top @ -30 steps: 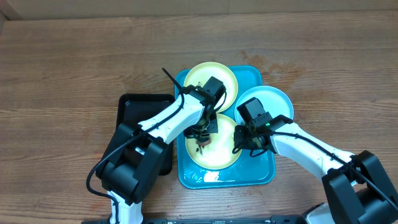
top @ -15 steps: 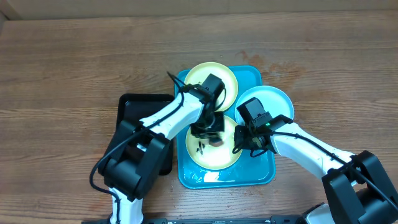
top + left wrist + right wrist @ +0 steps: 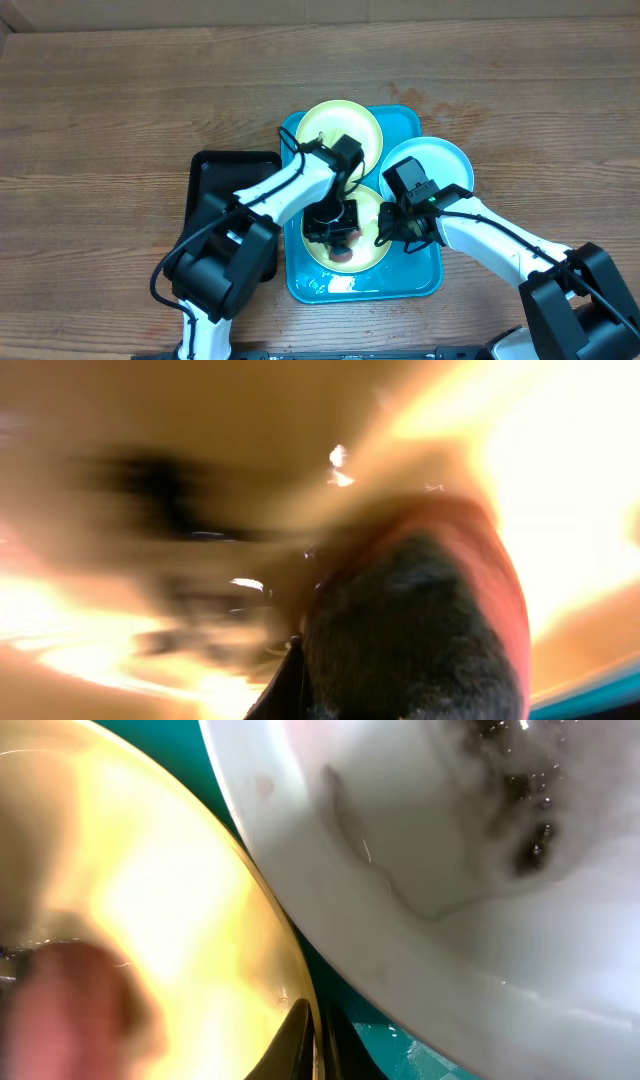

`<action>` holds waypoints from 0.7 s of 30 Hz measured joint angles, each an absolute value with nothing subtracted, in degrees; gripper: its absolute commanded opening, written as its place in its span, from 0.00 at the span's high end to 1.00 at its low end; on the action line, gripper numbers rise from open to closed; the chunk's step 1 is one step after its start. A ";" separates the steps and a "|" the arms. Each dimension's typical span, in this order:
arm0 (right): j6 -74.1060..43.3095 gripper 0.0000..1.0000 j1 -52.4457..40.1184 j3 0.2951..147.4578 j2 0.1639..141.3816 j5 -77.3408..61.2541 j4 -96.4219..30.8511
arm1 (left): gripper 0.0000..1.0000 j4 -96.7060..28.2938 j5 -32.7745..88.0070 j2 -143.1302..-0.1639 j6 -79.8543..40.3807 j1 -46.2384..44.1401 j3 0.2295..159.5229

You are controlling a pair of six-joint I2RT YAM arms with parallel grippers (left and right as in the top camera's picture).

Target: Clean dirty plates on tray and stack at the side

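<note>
Turquoise plastic, the tray (image 3: 405, 285) lies on the wood table. On its near half, the nearest yellow-green plate (image 3: 368, 258) has the left gripper (image 3: 335, 235) over it, jaws clamped on a reddish scrub pad (image 3: 341, 251). The right gripper (image 3: 384, 232) pinches that plate's right rim. Beyond sit the light blue plate (image 3: 440, 165), overhanging the tray's right edge, and the far yellow-green plate (image 3: 335, 120).

Two white-shelled arms with black joints work the surface: the left arm (image 3: 270, 195), at 7 o'clock, trails a looping black cable (image 3: 156, 285); the right arm (image 3: 490, 235), at 4 o'clock, shows a green light (image 3: 432, 198) above its black right gripper (image 3: 384, 232).
</note>
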State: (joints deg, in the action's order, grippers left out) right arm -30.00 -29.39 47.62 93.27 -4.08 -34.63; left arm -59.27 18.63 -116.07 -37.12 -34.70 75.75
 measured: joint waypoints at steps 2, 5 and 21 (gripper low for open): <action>-30.00 0.96 -29.39 47.62 93.27 -4.08 -34.59 | 0.96 -60.97 13.82 -115.92 -37.12 -33.47 75.81; -30.02 0.96 -29.41 47.62 93.27 -4.23 -34.52 | 0.96 -60.93 8.05 -115.33 -36.88 -32.93 75.85; -34.41 0.96 -29.39 47.86 93.27 -3.55 -34.52 | 0.96 -58.02 8.03 -116.42 -22.98 -28.34 82.15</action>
